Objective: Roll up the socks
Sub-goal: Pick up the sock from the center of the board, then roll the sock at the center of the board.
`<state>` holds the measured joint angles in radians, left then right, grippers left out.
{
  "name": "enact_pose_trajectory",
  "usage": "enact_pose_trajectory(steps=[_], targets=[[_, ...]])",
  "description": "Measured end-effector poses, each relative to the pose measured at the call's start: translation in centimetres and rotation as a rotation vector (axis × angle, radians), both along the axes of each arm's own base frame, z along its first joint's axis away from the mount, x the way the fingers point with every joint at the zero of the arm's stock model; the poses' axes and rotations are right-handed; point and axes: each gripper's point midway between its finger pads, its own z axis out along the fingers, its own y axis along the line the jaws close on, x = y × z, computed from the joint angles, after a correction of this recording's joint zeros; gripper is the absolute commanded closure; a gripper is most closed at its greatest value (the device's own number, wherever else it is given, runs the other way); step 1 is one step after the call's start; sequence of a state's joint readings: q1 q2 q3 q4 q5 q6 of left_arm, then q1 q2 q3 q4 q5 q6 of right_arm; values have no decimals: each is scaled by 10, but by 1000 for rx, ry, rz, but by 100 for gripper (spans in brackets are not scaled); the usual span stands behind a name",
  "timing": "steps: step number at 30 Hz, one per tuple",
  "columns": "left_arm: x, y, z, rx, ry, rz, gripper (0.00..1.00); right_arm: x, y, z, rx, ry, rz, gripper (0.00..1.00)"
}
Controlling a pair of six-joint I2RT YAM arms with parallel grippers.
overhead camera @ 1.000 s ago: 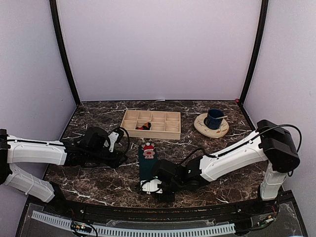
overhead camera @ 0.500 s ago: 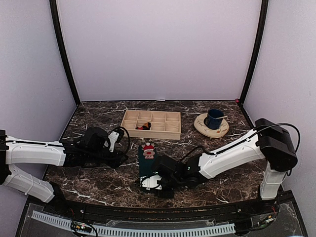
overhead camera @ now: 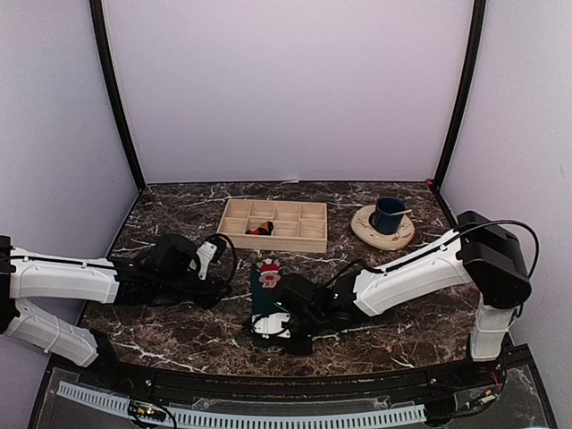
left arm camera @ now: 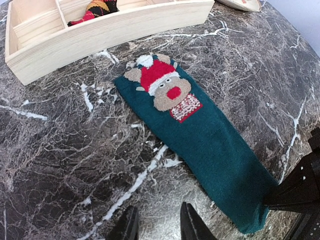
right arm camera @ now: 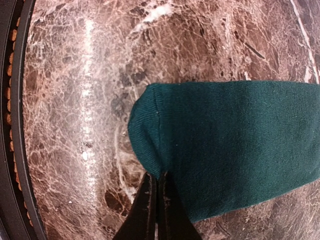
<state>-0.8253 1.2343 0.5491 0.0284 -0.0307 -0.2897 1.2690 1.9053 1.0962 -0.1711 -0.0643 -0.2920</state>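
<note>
Flat on the dark brown white-veined marble tabletop (overhead camera: 179,335), near the front edge and between the two arms: a dark teal-green fabric sock (left arm camera: 215,145) with a knitted figure in a red cap with a red nose. Stretched straight, figure end toward a pale wooden compartment tray (overhead camera: 273,243), plain rounded end toward the arm bases. At that plain end, the right gripper (right arm camera: 157,182), low against the table, fingers clenched tight with no gap. Tips meeting the sock's edge just beside the rounded corner, seemingly nipping a little fabric there; rest of the sock smooth and unrolled. Just to the sock's left and not touching it, the left gripper (left arm camera: 157,227), low over bare marble, fingers released and parted, nothing between them. In the tray, in a compartment toward its left side, a black sock with orange-red argyle diamonds (left arm camera: 100,7), bunched up and well apart from the teal one. Cannot tell from these views how it is folded. Farther back and to the right, a blue cup (overhead camera: 389,214) upright on a round cream plate (overhead camera: 366,232).
</note>
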Motion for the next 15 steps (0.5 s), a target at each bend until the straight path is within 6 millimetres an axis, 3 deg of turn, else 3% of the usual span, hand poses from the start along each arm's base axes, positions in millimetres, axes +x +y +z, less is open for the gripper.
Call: enact_pose_trajectory(steps=[15], targets=[[-6, -1, 4, 10, -34, -33, 69, 5, -2, 8, -48, 317, -94, 100]])
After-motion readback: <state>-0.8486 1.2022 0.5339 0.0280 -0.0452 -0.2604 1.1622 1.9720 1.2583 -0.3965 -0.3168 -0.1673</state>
